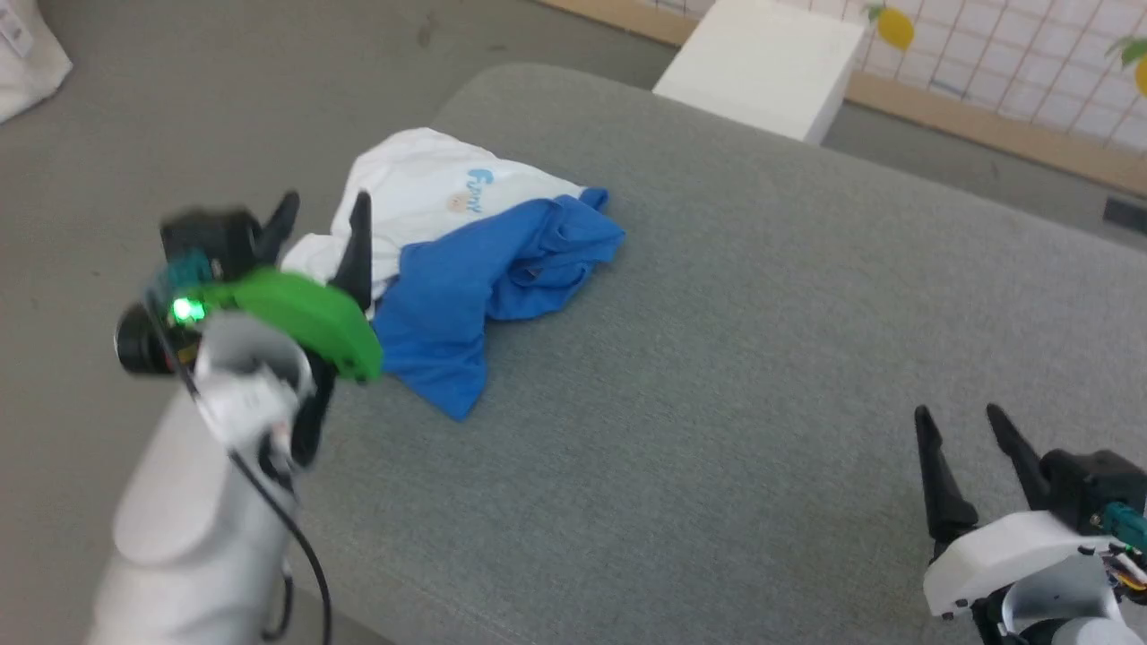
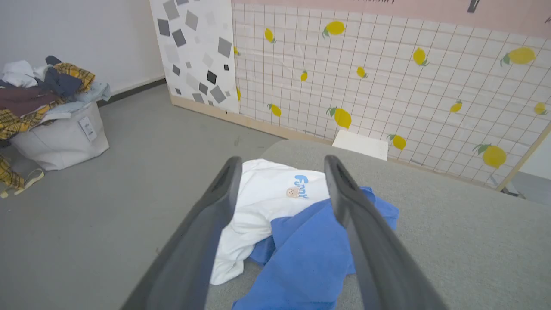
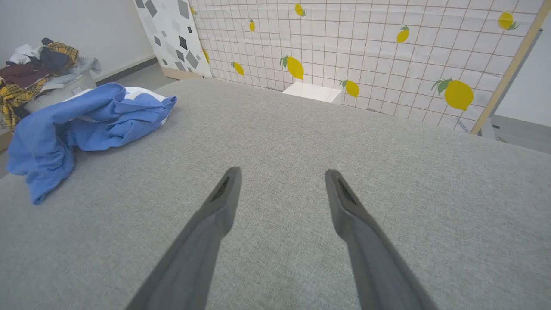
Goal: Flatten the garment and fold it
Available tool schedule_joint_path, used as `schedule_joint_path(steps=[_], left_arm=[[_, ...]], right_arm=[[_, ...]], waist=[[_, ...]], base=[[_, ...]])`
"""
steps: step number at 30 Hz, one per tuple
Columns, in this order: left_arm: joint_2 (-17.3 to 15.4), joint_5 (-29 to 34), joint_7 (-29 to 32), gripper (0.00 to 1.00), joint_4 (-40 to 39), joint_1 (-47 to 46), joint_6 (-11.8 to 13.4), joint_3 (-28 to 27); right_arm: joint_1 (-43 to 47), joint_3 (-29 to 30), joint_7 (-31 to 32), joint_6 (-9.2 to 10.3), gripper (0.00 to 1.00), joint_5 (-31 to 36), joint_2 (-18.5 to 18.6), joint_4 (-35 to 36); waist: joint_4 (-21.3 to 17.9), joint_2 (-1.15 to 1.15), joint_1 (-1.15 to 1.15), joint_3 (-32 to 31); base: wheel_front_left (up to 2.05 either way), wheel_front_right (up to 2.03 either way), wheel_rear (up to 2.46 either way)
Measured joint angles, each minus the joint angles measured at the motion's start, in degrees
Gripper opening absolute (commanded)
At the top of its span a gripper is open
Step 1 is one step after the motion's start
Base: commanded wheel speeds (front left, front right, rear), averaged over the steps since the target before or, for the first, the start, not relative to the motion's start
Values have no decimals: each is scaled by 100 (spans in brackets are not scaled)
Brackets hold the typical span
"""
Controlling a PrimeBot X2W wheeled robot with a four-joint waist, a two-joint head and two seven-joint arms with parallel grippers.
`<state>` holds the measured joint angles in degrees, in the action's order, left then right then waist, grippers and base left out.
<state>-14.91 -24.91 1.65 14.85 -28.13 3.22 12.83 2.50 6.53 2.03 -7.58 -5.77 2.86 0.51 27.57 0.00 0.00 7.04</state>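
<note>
The garment (image 1: 466, 260) lies crumpled near the left end of the grey cushioned surface (image 1: 717, 376), white body at the back with light-blue lettering, blue fabric bunched in front. My left gripper (image 1: 324, 208) hovers open just left of it, nothing between its fingers. In the left wrist view the garment (image 2: 284, 224) sits beyond that open gripper (image 2: 282, 165). My right gripper (image 1: 959, 421) stands open at the lower right, far from the cloth. The right wrist view has the garment (image 3: 86, 125) at the left and that gripper (image 3: 282, 174) open over bare fabric.
A white box (image 1: 762, 67) stands on the floor beyond the surface's far edge, against a lemon-patterned grid wall (image 2: 387, 73). A pale laundry bag heaped with clothes (image 2: 51, 116) sits on the grey floor at the left. The surface's left edge (image 1: 170, 430) runs below my left arm.
</note>
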Motion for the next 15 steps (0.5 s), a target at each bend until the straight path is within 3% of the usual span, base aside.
schedule_joint_path(steps=[2,7,12,15], left_arm=[[-82,-282,569,100,398,-486,-203,-62],[-200,-1044,2135,100,1189,-1199,-313,-296],[-199,-1354,3422,100,1537,-1675,33,-310],[-194,-1380,3883,100,1659,-1730,246,-279]], right_arm=[[-41,26,108,0,100,103,2,160],[-121,98,321,0,100,241,-1,533],[-137,199,453,0,100,325,1,808],[-157,224,463,0,100,332,0,911]], waist=[[-74,0,0,158],[-307,0,0,557],[-563,0,1,1022],[-704,0,1,1279]], base=[[0,0,0],[0,0,0],[0,0,0],[0,0,0]])
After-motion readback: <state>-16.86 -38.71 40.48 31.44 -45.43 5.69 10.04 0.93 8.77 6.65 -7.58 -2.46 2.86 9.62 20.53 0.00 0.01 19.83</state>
